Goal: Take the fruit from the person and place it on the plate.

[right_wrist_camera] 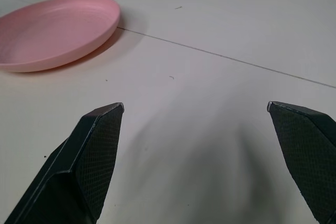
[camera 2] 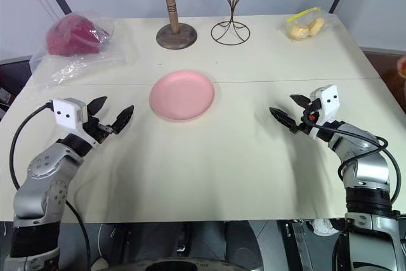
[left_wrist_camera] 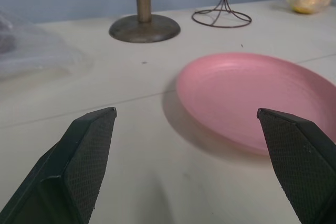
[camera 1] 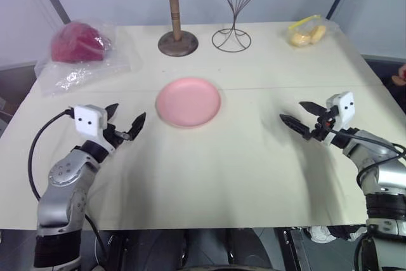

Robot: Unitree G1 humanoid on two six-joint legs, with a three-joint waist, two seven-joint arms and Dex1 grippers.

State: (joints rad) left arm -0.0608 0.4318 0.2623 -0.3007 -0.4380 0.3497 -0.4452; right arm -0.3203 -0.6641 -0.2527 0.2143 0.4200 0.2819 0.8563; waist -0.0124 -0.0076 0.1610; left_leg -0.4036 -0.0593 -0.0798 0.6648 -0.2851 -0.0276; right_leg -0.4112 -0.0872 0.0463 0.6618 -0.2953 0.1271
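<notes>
The pink plate (camera 1: 188,102) lies empty in the middle of the cream table (camera 1: 254,157). My left gripper (camera 1: 129,113) hovers just left of the plate, pointing toward it, open with nothing between its fingers. My right gripper (camera 1: 292,110) hovers well to the right of the plate, pointing left, also open and empty. The plate (left_wrist_camera: 252,98) lies close ahead in the left wrist view, and the plate (right_wrist_camera: 52,24) lies farther off in the right wrist view. A small reddish-orange patch (camera 1: 399,77) shows past the table's right edge. I cannot tell whether it is the fruit or the person.
At the back stand a brown wooden stand (camera 1: 176,14) and a wire stand (camera 1: 235,11). A clear bag with a dark red lump (camera 1: 79,46) lies back left. A bag of pale yellow fruits (camera 1: 306,33) lies back right.
</notes>
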